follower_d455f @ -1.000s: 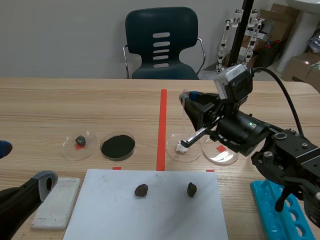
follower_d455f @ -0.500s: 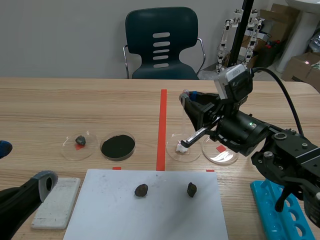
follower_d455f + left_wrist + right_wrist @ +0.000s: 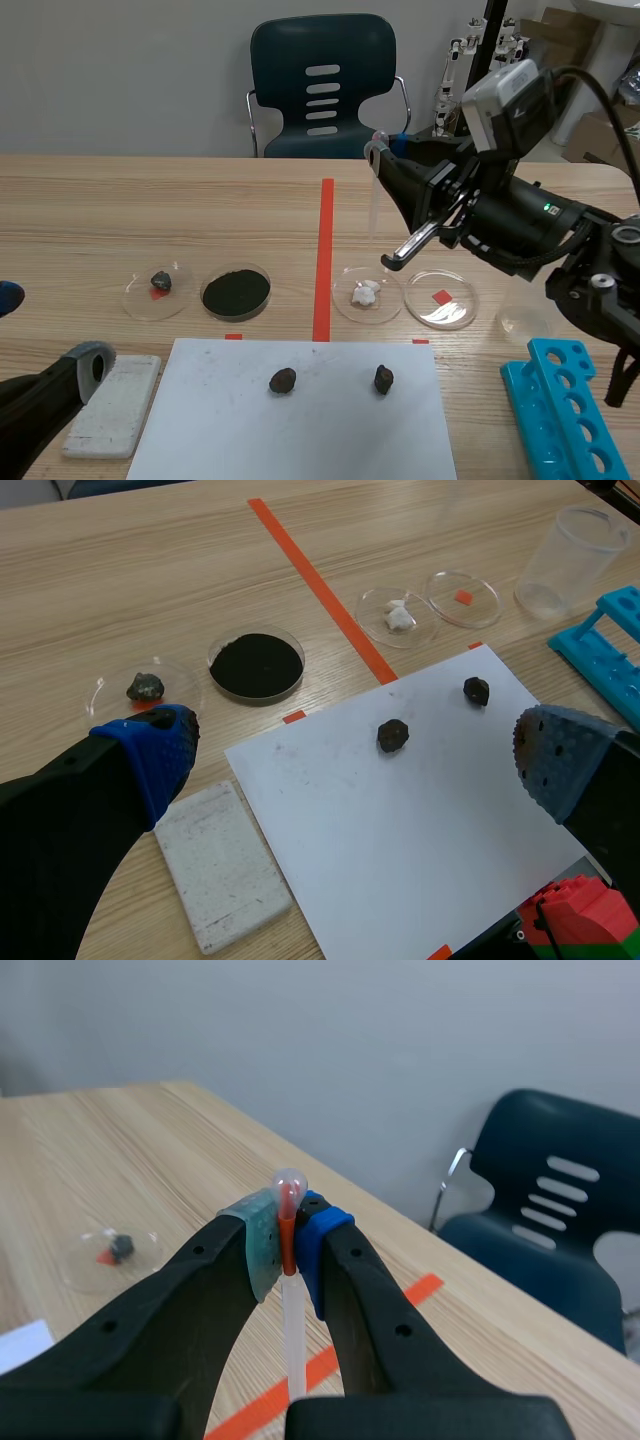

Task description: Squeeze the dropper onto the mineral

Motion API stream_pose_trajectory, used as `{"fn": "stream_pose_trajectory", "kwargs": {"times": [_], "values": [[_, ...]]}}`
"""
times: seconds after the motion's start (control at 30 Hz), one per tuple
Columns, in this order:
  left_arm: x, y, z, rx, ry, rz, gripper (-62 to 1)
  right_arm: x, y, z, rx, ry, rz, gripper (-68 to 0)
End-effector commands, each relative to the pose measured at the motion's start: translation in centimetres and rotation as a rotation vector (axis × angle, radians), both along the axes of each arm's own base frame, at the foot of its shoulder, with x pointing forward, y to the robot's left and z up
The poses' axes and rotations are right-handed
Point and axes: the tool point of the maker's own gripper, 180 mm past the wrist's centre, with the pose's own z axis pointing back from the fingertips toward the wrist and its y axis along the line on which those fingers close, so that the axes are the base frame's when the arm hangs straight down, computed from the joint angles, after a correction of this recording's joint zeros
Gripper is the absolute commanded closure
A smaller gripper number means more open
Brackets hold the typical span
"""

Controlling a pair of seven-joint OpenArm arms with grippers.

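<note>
Right, the clear plastic dropper hangs upright, high over the small clear dish that holds the white lump of mineral, with its tip well apart from the lump. I judge the pick-up done. The lowering toward the mineral and the squeeze look done too, and the dropper is now being lifted away, though I cannot tell from here whether any drop has landed.

My right gripper is clamped on the dropper. Its pads pinch the bulb itself, squeezing it flat, with only its round top free above them. My left gripper is spread wide and holds nothing. It hangs well above the table, nearer me than that dish, to the left of the white paper sheet carrying two dark stones.

Just beside the mineral dish, toward the right arm, sits an empty clear dish. On its other side is a dish of black powder, and beyond that a dish with a dark stone.
</note>
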Motion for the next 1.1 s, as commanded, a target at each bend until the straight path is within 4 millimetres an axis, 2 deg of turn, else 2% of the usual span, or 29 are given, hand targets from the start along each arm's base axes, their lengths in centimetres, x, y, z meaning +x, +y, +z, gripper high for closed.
{"fn": "stream_pose_trajectory", "kwargs": {"times": [0.0,0.27,0.53,0.73,1.07], "values": [[0.2,-0.1,0.9,-0.015,-0.026,0.001,-62.3,-0.7,-0.4,1.1,-0.001,-0.016,0.01,-1.3],[0.2,-0.1,0.9,-0.015,-0.026,0.001,-62.3,-6.0,-1.0,3.3,-0.004,-0.024,0.041,-1.3],[0.2,-0.1,0.9,-0.015,-0.026,0.001,-62.3,-10.2,-2.0,3.5,-0.051,0.005,0.02,-1.3],[0.2,-0.1,0.9,-0.015,-0.026,0.001,-62.3,-12.4,-2.7,3.8,-0.052,0.024,0.017,-1.3],[0.2,-0.1,0.9,-0.015,-0.026,0.001,-62.3,-14.1,-3.9,3.4,-0.047,0.093,0.008,-1.3]]}}
